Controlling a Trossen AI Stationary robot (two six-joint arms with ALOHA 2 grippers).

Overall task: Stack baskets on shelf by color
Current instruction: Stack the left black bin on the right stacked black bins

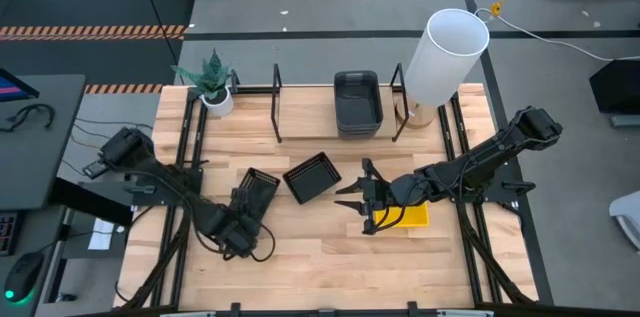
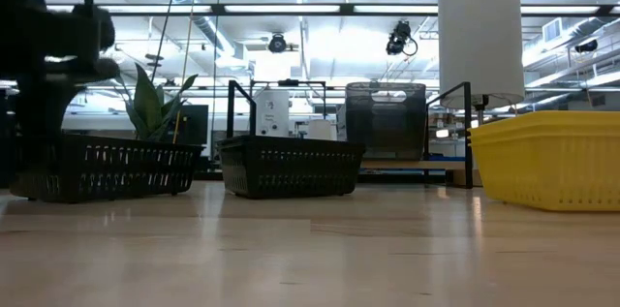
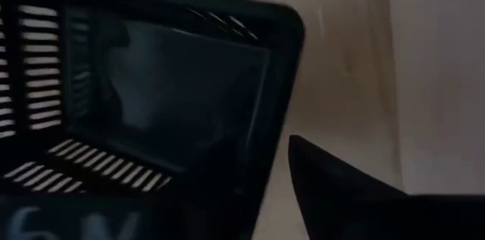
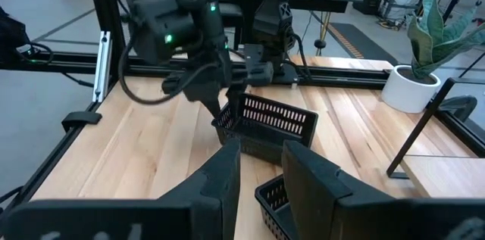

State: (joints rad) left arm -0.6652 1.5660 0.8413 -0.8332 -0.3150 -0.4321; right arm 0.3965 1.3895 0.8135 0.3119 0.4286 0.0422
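A black slatted basket [image 1: 258, 189] lies on the table at the left, flat on its bottom [image 2: 107, 167]. My left gripper [image 1: 243, 219] stands open over its near corner, pointing down. A second black basket [image 1: 312, 177] sits to its right on the table. Dark grey baskets [image 1: 357, 102] are stacked on the shelf [image 1: 300, 107]. A yellow basket [image 1: 408, 215] rests on the table below my right arm. My right gripper [image 1: 360, 197] hovers open above the table with nothing between its fingers [image 4: 261, 172]. My left gripper comes down from above at the corner of the black basket's end wall [image 3: 273, 119]. One finger [image 3: 341, 194] stands outside that wall with a strip of table showing between them. The other finger is hidden, so I cannot tell whether the gripper touches the basket.
A potted plant [image 1: 213, 87] stands at the shelf's left end and a tall white cylinder [image 1: 445, 52] at its right end. Black bracket uprights [image 1: 277, 102] rise from the shelf. Bare tabletop [image 1: 320, 267] lies along the near edge.
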